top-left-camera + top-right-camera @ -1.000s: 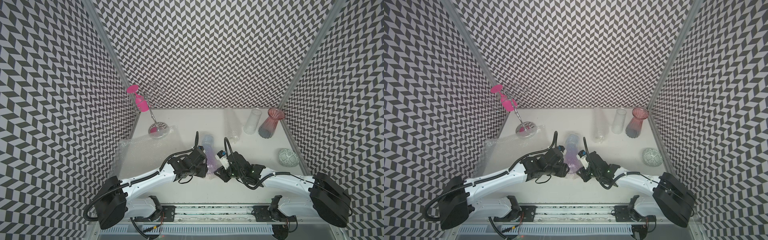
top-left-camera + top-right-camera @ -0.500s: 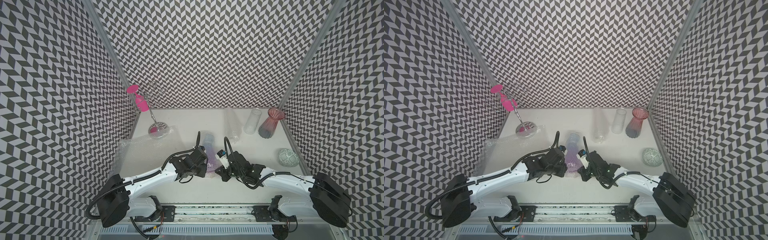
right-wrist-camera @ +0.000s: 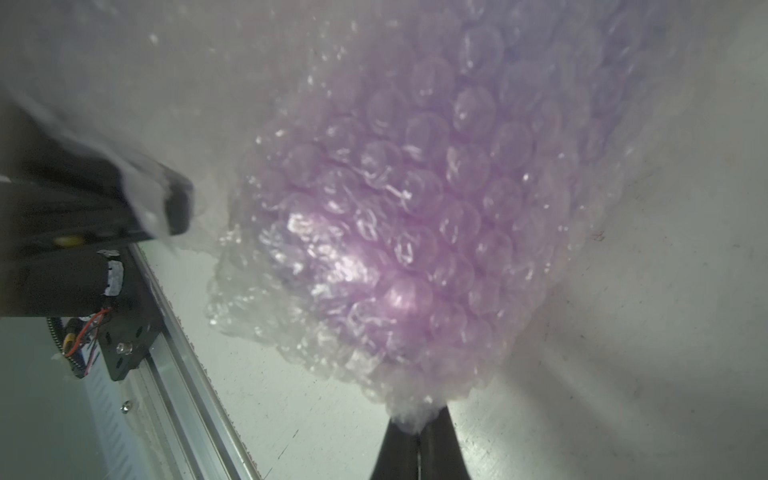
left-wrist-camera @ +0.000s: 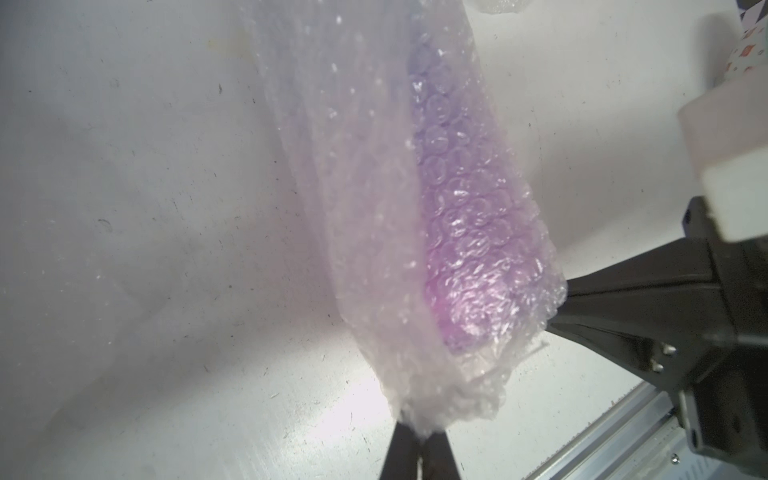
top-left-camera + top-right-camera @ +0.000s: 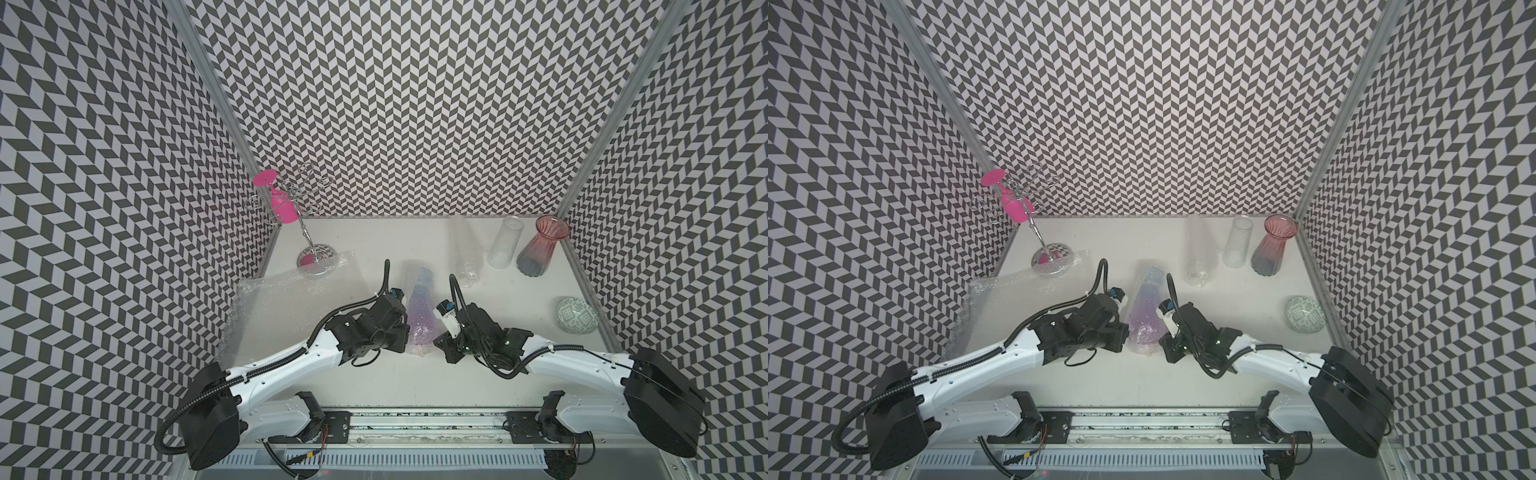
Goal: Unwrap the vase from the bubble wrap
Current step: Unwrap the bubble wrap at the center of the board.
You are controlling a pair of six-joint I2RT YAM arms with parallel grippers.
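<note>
A vase (image 5: pixel 420 305) (image 5: pixel 1147 307), purple fading to blue, lies on the white table wrapped in bubble wrap (image 4: pixel 374 249) (image 3: pixel 415 232). Its wide base points toward the front rail. Both grippers are at that base end, one on each side. My left gripper (image 4: pixel 419 436) (image 5: pixel 409 343) is shut, pinching a bunched edge of the wrap between its fingertips. From the other side my right gripper (image 3: pixel 417 428) (image 5: pixel 435 340) is shut on a crumpled corner of the same wrap. The vase's glass shows only through the bubbles.
A loose bubble wrap sheet (image 5: pixel 282 307) lies at the left. A wire rack with a pink goblet (image 5: pixel 282 203) stands at the back left. At the back right are another wrapped piece (image 5: pixel 465 249), a clear glass vase (image 5: pixel 505 245) and a red vase (image 5: pixel 542 249). A patterned bowl (image 5: pixel 575 316) sits at the right.
Both grippers have closed onto the wrap at the vase's base end. The left arm has edged slightly away from the vase.
</note>
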